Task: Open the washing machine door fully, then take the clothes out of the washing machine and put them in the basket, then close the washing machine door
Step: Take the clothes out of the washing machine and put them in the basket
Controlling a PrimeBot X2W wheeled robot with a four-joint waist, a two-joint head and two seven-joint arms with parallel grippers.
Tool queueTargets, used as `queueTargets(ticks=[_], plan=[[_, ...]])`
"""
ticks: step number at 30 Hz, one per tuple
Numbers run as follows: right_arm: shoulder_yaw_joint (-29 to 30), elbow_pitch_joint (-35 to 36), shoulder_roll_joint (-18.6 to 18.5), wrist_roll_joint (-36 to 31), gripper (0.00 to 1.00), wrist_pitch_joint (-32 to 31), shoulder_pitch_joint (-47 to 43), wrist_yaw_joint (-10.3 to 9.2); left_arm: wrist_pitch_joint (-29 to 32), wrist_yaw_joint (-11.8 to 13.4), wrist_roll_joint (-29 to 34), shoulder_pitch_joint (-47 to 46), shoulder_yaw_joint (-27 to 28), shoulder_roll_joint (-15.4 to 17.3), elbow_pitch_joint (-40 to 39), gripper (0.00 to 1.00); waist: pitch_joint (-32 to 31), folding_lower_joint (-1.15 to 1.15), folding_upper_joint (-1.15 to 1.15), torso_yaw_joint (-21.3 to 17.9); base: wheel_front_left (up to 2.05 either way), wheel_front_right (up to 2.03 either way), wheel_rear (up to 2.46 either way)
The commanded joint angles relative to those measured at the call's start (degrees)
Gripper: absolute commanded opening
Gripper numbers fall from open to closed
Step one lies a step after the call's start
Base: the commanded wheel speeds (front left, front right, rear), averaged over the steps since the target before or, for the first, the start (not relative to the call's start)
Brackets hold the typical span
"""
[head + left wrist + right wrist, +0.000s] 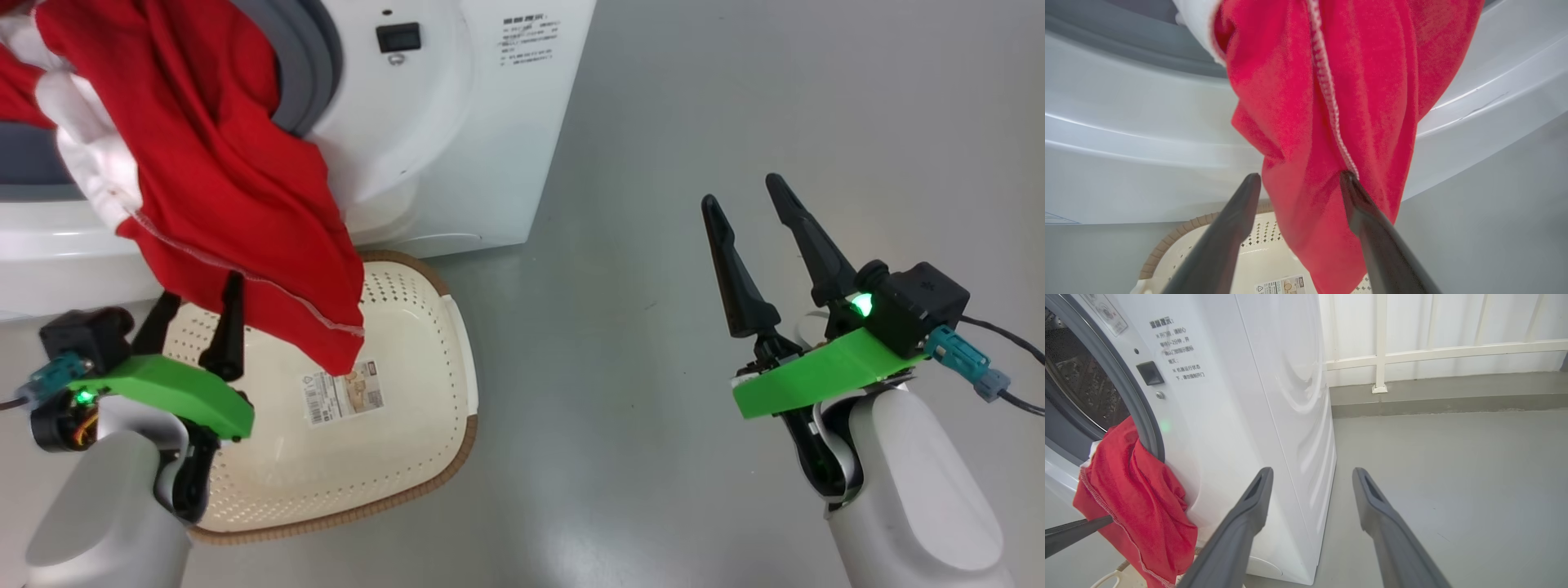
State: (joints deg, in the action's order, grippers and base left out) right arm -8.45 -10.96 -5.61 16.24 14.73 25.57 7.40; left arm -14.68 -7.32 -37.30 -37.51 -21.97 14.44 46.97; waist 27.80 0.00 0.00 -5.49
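Hidden: part of the basket, behind clothes in head view.
Left gripper: wide, clothes hanging between, probably loose.
Right gripper: wide, empty, about level.

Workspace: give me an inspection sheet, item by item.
Surface: grey floor.
Job's things: red clothes hang from the washer opening, lower end over the basket; basket on the floor before the washer.
Clutter: nothing seen.
Grippers: left gripper open, fingers either side of the clothes; right gripper open, nothing between its fingers.
Cables: dark cable at the right wrist.
Surroundings: white railing behind a low kerb.
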Motion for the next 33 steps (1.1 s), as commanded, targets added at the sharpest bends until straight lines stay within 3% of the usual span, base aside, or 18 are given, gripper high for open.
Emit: queueTargets(ticks=[1,7,17,26,33], plan=[[-0.9,1.1,0.0,-0.2,1.0,0.3,-1.9,0.09,-0.3,-0.2,1.2,1.3,3.6,2.0,-2.3,1.0,-0.5,0.0,0.0,0.5,0.0,0.0,0.0],[-0.7,1.1,-0.4,-0.2,1.0,0.3,-2.6,0.09,-0.3,-0.2,4.6,4.0,9.4,1.4,-7.8,1.0,-1.5,0.0,0.0,1.1,0.0,0.0,0.0],[-0.3,0.9,-1.0,-0.1,1.0,0.3,-4.0,0.09,-0.3,-0.2,10.7,12.7,18.5,-0.3,-24.4,1.0,-3.5,0.0,0.0,2.2,0.0,0.0,0.0],[-0.9,0.4,-1.3,0.5,1.0,0.3,-5.7,0.09,-0.3,-0.2,15.6,23.1,25.0,-2.9,-39.3,1.0,-6.2,0.0,0.0,2.1,0.0,0.0,0.0],[-0.9,0.4,-1.6,0.9,1.0,0.3,-6.5,0.09,-0.3,-0.2,17.2,29.5,27.9,-5.0,-45.4,1.0,-7.3,0.0,0.0,1.6,0.0,0.0,0.0]])
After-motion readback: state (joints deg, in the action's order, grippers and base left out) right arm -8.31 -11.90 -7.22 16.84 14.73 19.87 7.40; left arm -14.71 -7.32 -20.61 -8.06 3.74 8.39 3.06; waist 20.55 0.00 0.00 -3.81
